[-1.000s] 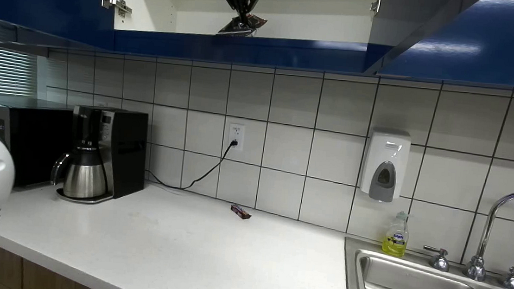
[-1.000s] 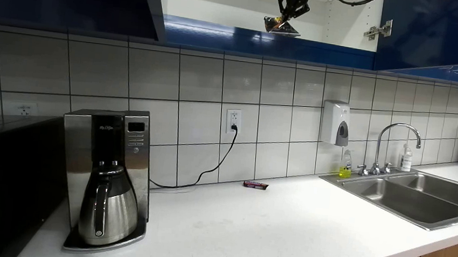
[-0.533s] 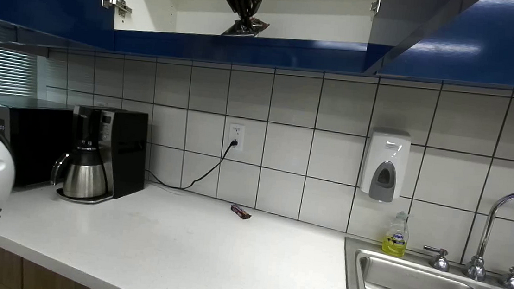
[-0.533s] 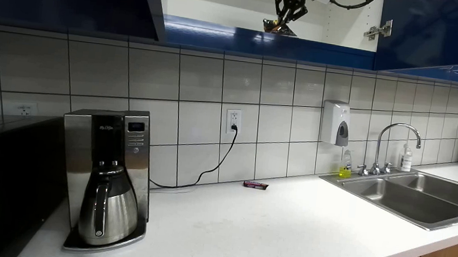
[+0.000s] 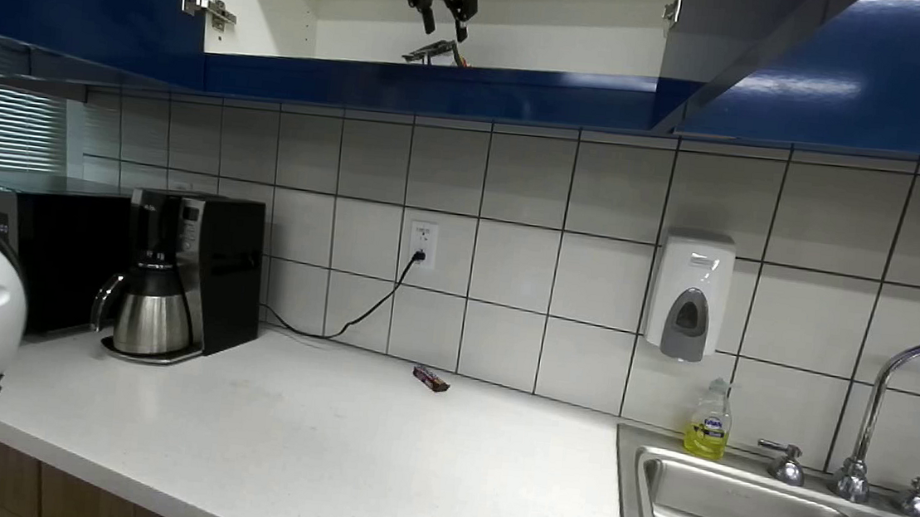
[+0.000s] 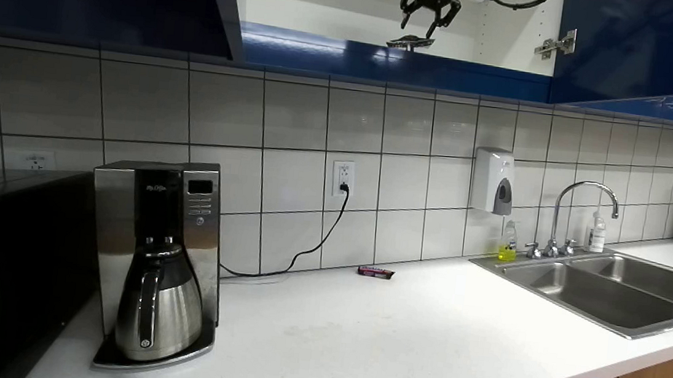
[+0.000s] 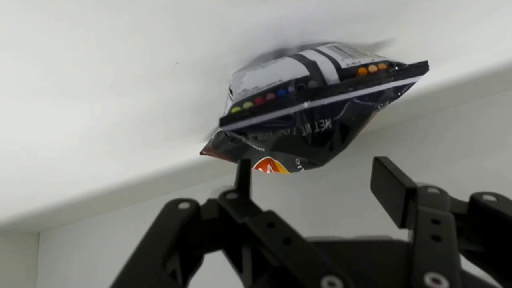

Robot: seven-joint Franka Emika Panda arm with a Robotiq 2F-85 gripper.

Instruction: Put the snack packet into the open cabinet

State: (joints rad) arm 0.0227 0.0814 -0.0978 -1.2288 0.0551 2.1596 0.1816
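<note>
One counter (image 5: pixel 326 455), white, spread below the work. Above, cabinet (image 5: pixel 563 34), found open, white within, with blue lip (image 6: pixel 446 73) along the bottom front. Off to one side, sink (image 5: pixel 633 490); not involved. Likewise coffee maker (image 5: pixel 230 272), well apart from the handling.

Gripper (image 7: pixel 311 170) inside cabinet, with jaws well apart and nothing held. Change noted: clamped on packet (image 7: pixel 312 114) half a second ago, now parted, with tips near its upper edge. Meaning for the task: release made, behind the lip.

Packet at a tilt, apparently resting on the white cabinet floor, with sealed edge facing into the wrist view; lower part hidden behind the lip in both exterior views. Contact with one jaw tip: cannot tell. Placement judged met, with withdrawal alone outstanding. Risk, by judgement: light, slick foil, liable to topple or drag if brushed. Advised: straight lift, jaws kept wide, then exit clear of the lip.

Last item, bar (image 5: pixel 431 379), wrapped, flat on the counter; outside the task and not to be confused with the packet.
</note>
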